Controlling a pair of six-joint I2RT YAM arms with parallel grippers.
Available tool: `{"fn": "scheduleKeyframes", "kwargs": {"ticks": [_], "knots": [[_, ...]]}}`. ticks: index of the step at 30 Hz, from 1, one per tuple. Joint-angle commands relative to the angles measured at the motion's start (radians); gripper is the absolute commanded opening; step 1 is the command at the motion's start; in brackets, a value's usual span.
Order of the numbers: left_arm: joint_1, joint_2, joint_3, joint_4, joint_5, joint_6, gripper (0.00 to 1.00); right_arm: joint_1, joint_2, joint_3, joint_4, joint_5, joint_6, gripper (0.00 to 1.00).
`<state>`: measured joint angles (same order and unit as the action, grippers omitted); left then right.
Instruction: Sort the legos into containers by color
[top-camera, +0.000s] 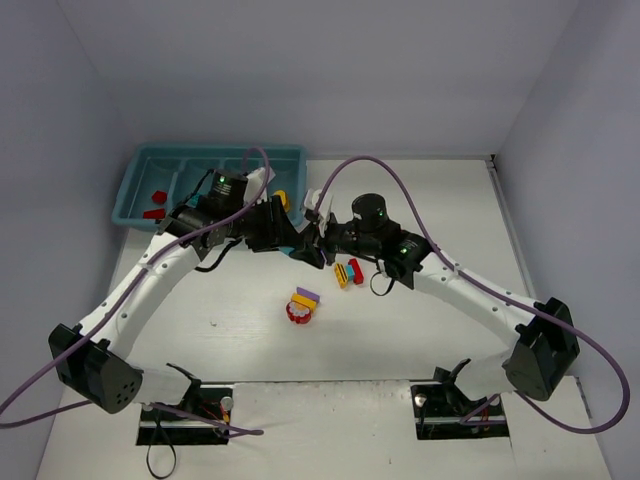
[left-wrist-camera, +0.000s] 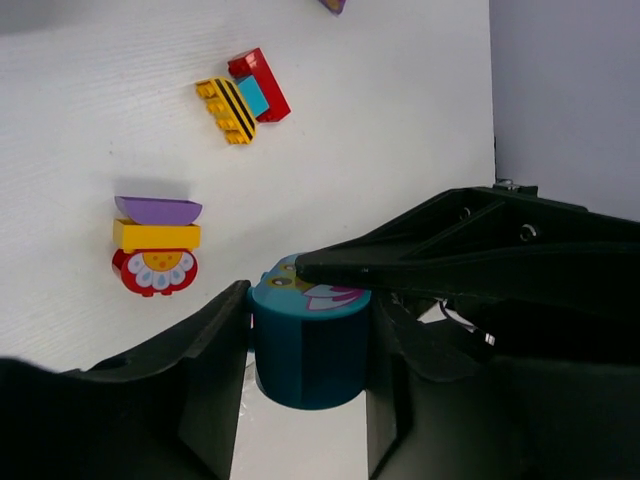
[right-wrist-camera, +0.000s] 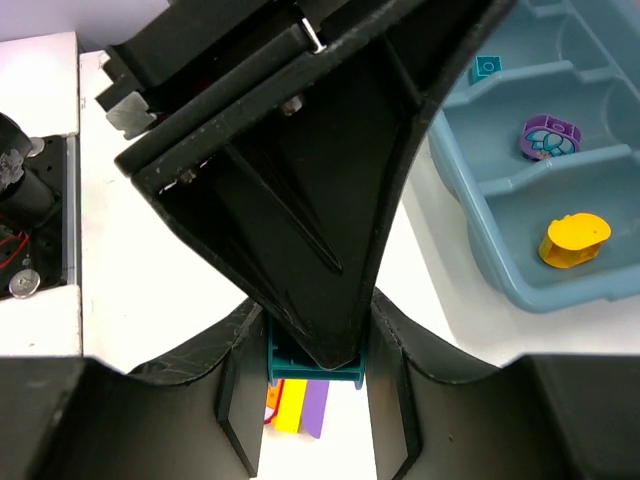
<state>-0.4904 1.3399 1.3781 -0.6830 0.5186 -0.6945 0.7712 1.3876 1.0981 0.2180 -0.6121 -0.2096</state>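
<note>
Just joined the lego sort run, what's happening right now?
Both arms meet mid-table on one teal round piece. The left gripper is clamped on its sides, and the right gripper looks shut on it too. A red-yellow-purple stack and a yellow-teal-red stack lie loose on the table. The tray holds red pieces, a purple piece and a yellow piece.

Cut off by the left wrist view's top edge, purple lego (left-wrist-camera: 333, 4); mostly hidden behind the left end effector (right-wrist-camera: 332, 350) in the right wrist view, teal lego (right-wrist-camera: 285, 366); cropped at that view's right edge, tray (right-wrist-camera: 490, 270).
</note>
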Motion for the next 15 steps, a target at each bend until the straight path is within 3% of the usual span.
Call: {"fn": "scheduleKeyframes", "kwargs": {"ticks": [1,2,4,6,8,12,15], "knots": [[-0.008,-0.011,0.012,0.060,-0.014,-0.002,0.20,0.005,-0.022,0.046,0.098,-0.015,-0.010,0.09],[-0.007,-0.013,0.012,0.060,-0.018,0.009,0.15,0.005,-0.022,0.043,0.095,-0.002,-0.011,0.12],[-0.004,-0.012,0.015,0.053,-0.045,0.024,0.06,0.004,-0.027,0.039,0.087,0.012,-0.016,0.29],[0.004,-0.002,0.035,0.030,-0.077,0.065,0.05,0.002,-0.035,0.029,0.083,0.041,-0.011,0.47],[0.025,0.010,0.053,0.001,-0.141,0.118,0.05,-0.007,-0.045,0.020,0.070,0.096,-0.004,0.55],[0.122,0.065,0.120,-0.027,-0.213,0.194,0.05,-0.041,-0.105,-0.012,0.055,0.175,0.025,0.84],[0.209,0.114,0.162,-0.020,-0.300,0.251,0.05,-0.076,-0.148,-0.027,0.026,0.227,0.055,0.95]]}}
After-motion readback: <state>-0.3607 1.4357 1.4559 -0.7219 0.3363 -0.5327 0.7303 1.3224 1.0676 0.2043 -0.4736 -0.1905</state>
